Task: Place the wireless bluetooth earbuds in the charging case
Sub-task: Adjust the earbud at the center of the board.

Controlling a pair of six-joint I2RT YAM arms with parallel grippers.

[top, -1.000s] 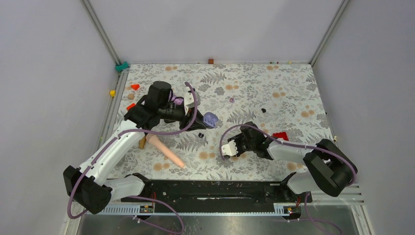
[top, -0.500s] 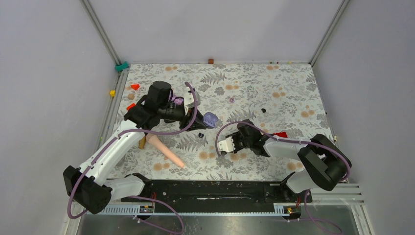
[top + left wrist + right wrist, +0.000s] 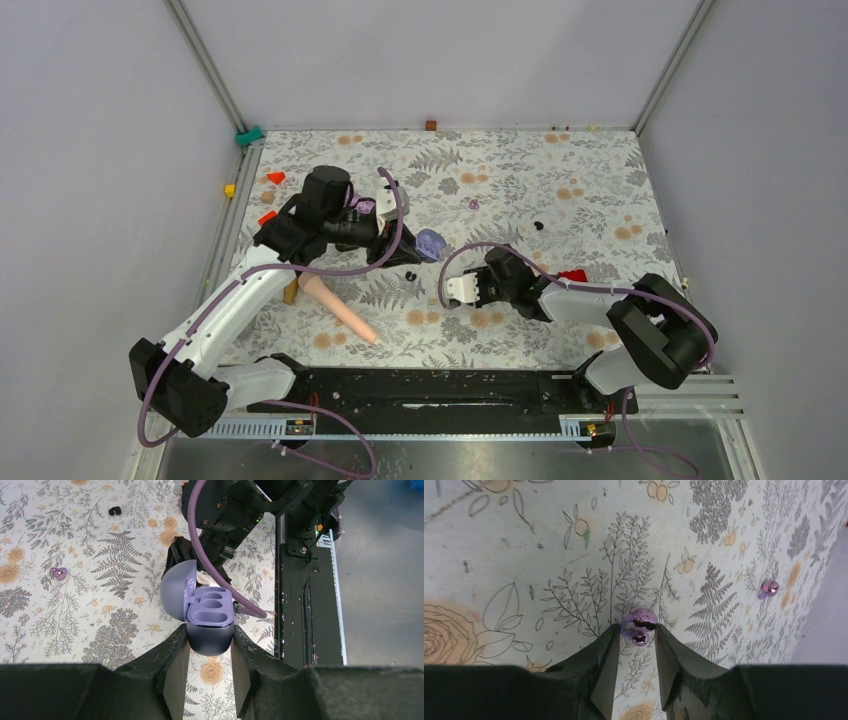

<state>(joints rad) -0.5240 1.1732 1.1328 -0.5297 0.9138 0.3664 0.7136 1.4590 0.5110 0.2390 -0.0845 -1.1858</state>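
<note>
My left gripper (image 3: 210, 647) is shut on the base of the purple charging case (image 3: 210, 622), held above the table with its lid open and both sockets empty. The case also shows in the top view (image 3: 431, 243). My right gripper (image 3: 636, 632) is part open with a purple earbud (image 3: 640, 626) between the fingertips; in the top view this gripper (image 3: 450, 291) sits just right of and nearer than the case. A second purple earbud (image 3: 769, 587) lies farther back on the mat (image 3: 474, 204). Black earbuds lie at mid-right (image 3: 539, 226) and below the case (image 3: 409, 274).
A pink cone (image 3: 338, 308) lies under the left arm. A red box (image 3: 573, 276) sits beside the right arm. Small red pieces (image 3: 275, 177), a yellow bit (image 3: 230, 190) and a teal clip (image 3: 248, 134) line the left edge. The black rail (image 3: 430, 390) runs along the near edge.
My right gripper has moved slightly away from the bases, closer to the case. The left arm and the case have not moved.
</note>
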